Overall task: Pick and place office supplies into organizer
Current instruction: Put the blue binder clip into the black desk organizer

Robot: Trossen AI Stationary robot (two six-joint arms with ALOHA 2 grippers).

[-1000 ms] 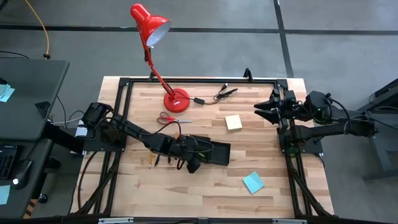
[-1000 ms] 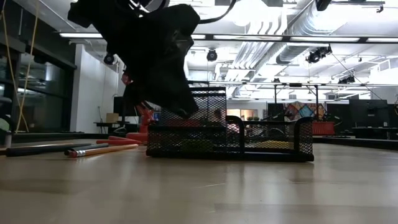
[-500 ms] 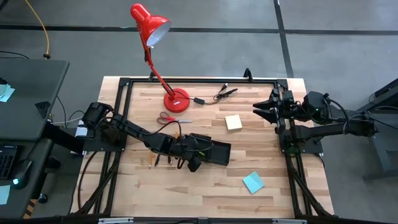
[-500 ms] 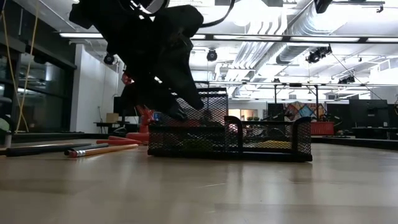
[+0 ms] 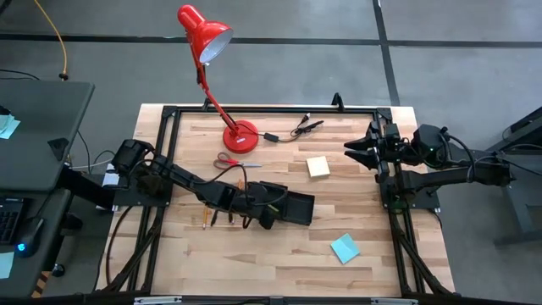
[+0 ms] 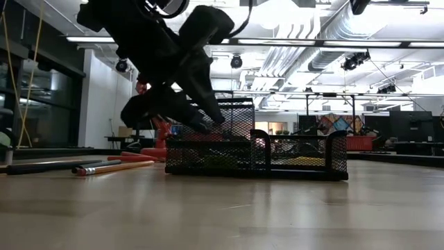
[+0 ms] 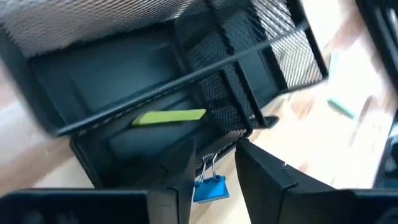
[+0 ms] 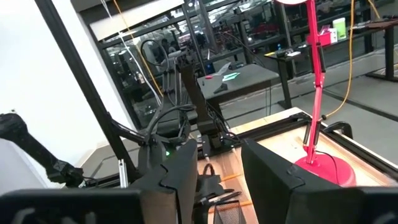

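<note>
Writing shows nowhere legible; left pincer (image 7: pixel 214 163) straddles blue binder clip (image 7: pixel 209 186), apparently.

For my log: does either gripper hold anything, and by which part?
Cannot be told for the left gripper: a blue clip sits at its tip, by the organizer, but a grip is not clear. The right gripper holds nothing.

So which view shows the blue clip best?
Left wrist view: the blue clip shows between the left gripper fingers, just outside the organizer. The high and low views show only the arm there, hiding the clip; the right wrist view doesn't show it.
</note>
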